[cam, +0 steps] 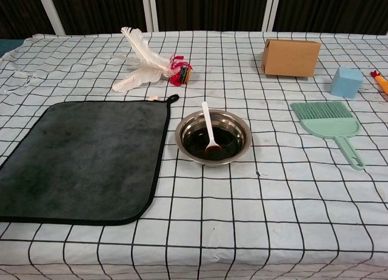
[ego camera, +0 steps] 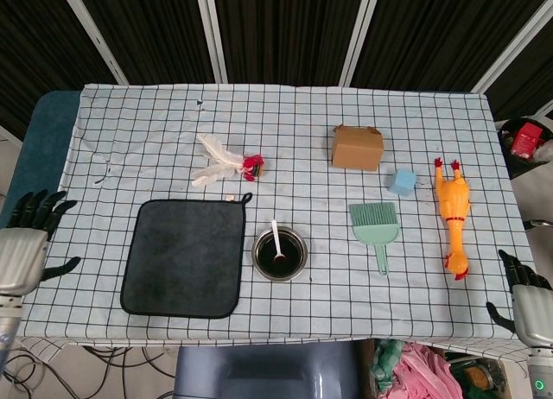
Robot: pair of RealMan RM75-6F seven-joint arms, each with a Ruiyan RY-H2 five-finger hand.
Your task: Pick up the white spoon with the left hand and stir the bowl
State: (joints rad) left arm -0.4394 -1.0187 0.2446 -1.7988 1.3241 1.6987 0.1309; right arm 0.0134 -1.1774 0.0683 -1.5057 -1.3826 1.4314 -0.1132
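Observation:
The white spoon (ego camera: pixel 276 241) (cam: pixel 208 126) rests in the steel bowl (ego camera: pixel 293 262) (cam: pixel 239 125), its tip in the dark liquid and its handle leaning on the far rim. My left hand (ego camera: pixel 23 250) is far off at the table's left edge, fingers spread and holding nothing. It does not show in the chest view. My right hand (ego camera: pixel 524 297) sits low beyond the table's right front corner, fingers apart and empty.
A dark mat (ego camera: pixel 186 255) (cam: pixel 79 156) lies left of the bowl. Behind it is a white feather toy (ego camera: pixel 226 162) (cam: pixel 148 65). A cardboard box (ego camera: pixel 356 147), blue block (ego camera: pixel 402 182), green dustpan brush (ego camera: pixel 376 226) and rubber chicken (ego camera: pixel 453 213) lie to the right.

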